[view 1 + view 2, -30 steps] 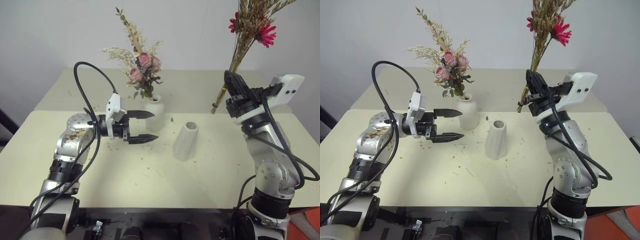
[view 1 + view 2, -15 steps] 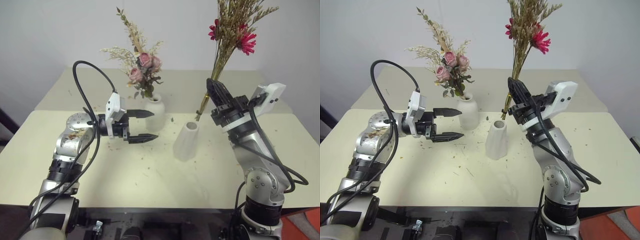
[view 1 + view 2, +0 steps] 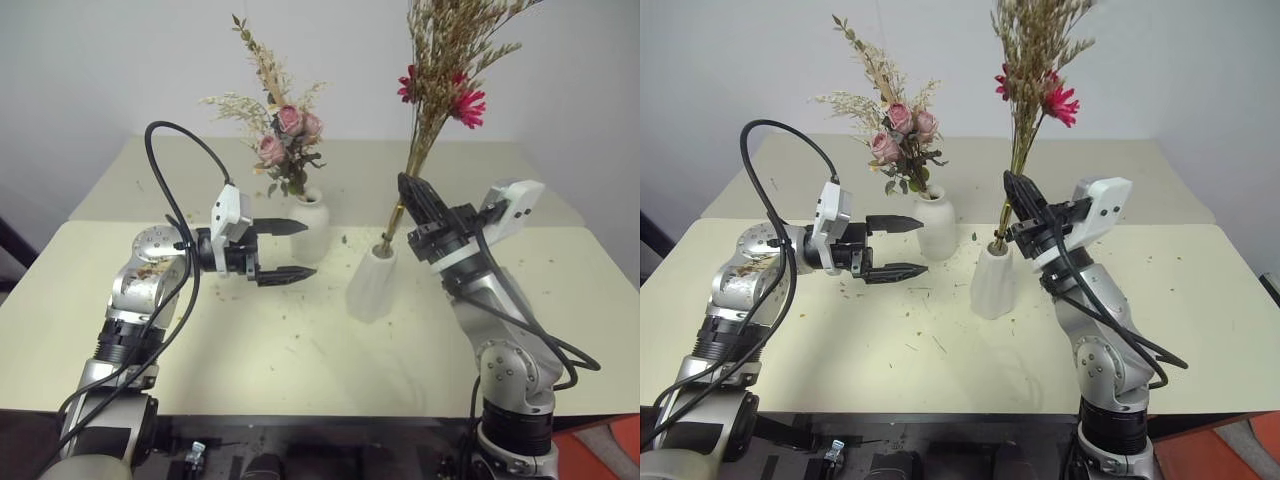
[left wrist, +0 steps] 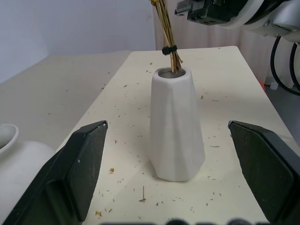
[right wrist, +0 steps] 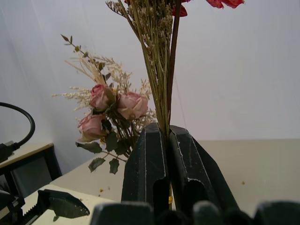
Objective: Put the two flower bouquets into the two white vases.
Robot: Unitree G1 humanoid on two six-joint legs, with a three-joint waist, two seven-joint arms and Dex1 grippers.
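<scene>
The right tool point(image 3: 412, 190) is clamped on the tan wispy grass bunch with pink-red daisies point(image 3: 441, 75), whose stem ends sit in the tapered white ceramic vase point(image 3: 372, 283) just below it. Beyond the left tool point(image 3: 297, 250), fingers apart, the rounded white bottle vase point(image 3: 310, 225) holds the pale pink rose bunch point(image 3: 280, 140).

Tapered white vase point(image 4: 177, 136) upright on crumb-strewn bench point(image 4: 225, 84), tied tan stems point(image 4: 169, 51) in its mouth, centred between wide-apart left gripper point(image 4: 173, 176) jaws.

Pale cream desk point(image 3: 300, 350), with a second one pushed up behind it. Two white vases stand on the front one, near the back edge: a rounded bottle vase point(image 3: 311, 228) to the left and a tapered cone vase point(image 3: 371, 284) just right of it, close but apart. Dried flower crumbs point(image 4: 126, 140) are scattered all over the top around both.
</scene>
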